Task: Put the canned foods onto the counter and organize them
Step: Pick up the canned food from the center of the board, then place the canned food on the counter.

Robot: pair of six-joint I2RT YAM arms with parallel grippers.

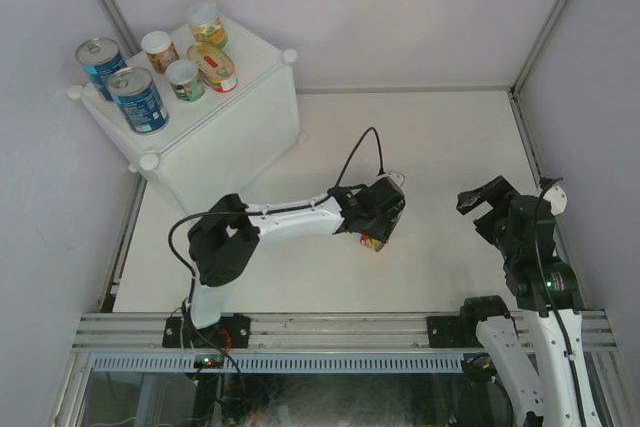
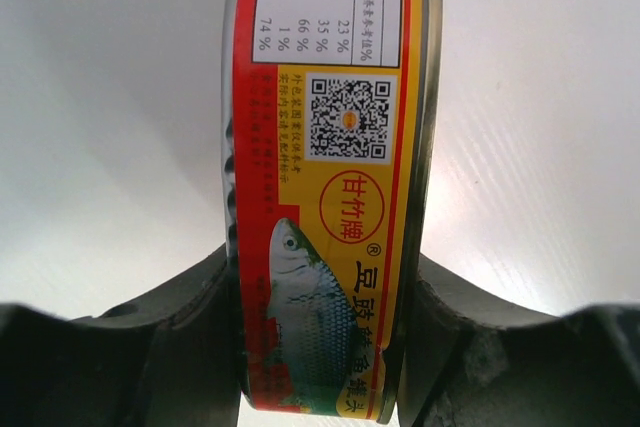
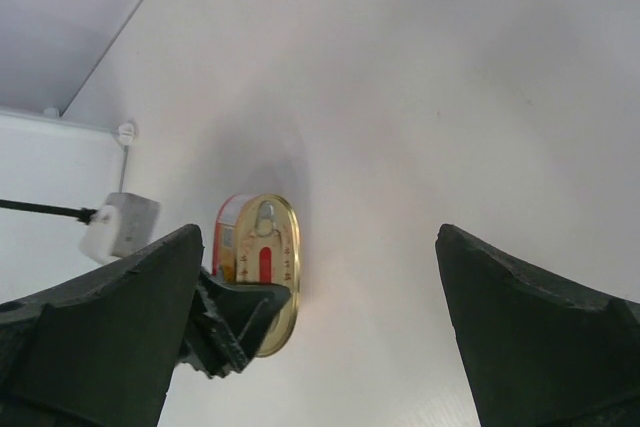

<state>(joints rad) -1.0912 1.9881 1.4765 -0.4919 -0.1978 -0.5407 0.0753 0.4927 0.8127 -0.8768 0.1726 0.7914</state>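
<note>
Holding the oval fish tin on its rim, the pads of my left gripper press its two flat faces, so the red-and-yellow side wall with its fish picture and QR code faces the left wrist camera. Tin and gripper hang over the middle of the white tabletop; whether the lower rim touches the surface or clears it I cannot tell. The counter, a white box with knobbed corners, stands at the far left, well apart from the tin. On its top are two tall blue-labelled cans at the near-left corner, three small round cans behind and beside them, and a second oval tin lying flat among the small ones. My right gripper hovers at the right of the table, jaws spread wide with nothing between them; its camera sees the held tin's gold lid. Step in hand, as I judge it: carrying the last can to the counter, six already placed. The next move calls for a lift over the table and holding the tin out for my right gripper to take.
</note>
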